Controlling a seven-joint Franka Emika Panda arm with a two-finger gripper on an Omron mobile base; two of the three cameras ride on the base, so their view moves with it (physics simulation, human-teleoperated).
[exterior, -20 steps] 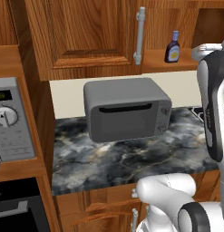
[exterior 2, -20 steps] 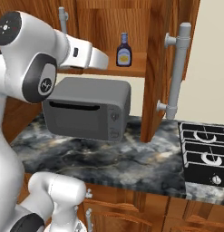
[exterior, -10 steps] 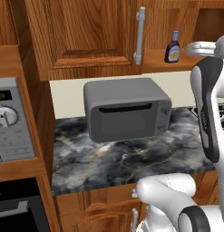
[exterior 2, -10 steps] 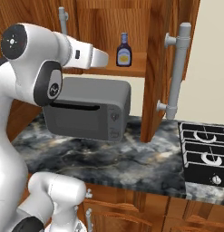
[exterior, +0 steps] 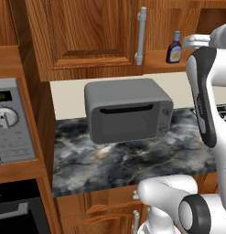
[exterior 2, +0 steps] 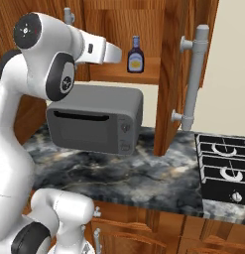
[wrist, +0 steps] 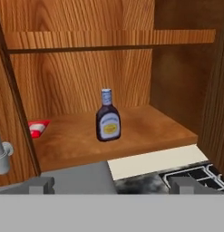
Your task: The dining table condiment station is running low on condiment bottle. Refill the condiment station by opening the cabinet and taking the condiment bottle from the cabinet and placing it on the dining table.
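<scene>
Cabinet [exterior 2: 173, 74] door open, condiment bottle [wrist: 108, 121] upright on shelf, untouched. My end effector [wrist: 109, 185] wide, empty. Left: grab, carry to dining table.

Looking into a rendered home kitchen. Reddish-brown wooden wall cabinet [exterior: 91, 41] hanging overhead, raised-panel doors carrying long vertical silver bar handles [exterior: 141, 35]. Grey microwave [exterior: 128, 114] sitting on a black-and-grey marbled tabletop [exterior: 132, 160], pale wall showing behind it. Built-in oven stack [exterior: 11, 121] with a dial and small display standing at the left in the left base view. Black gas stove [exterior 2: 225, 166] with grates and a knob lying at the right in the right base view. Wooden base cabinets [exterior 2: 158, 233] running below the stone. Condiment bottle [wrist: 108, 117] standing upright on the open cabinet's lower shelf, a red and white packet [wrist: 37, 128] lying well to its side.
</scene>
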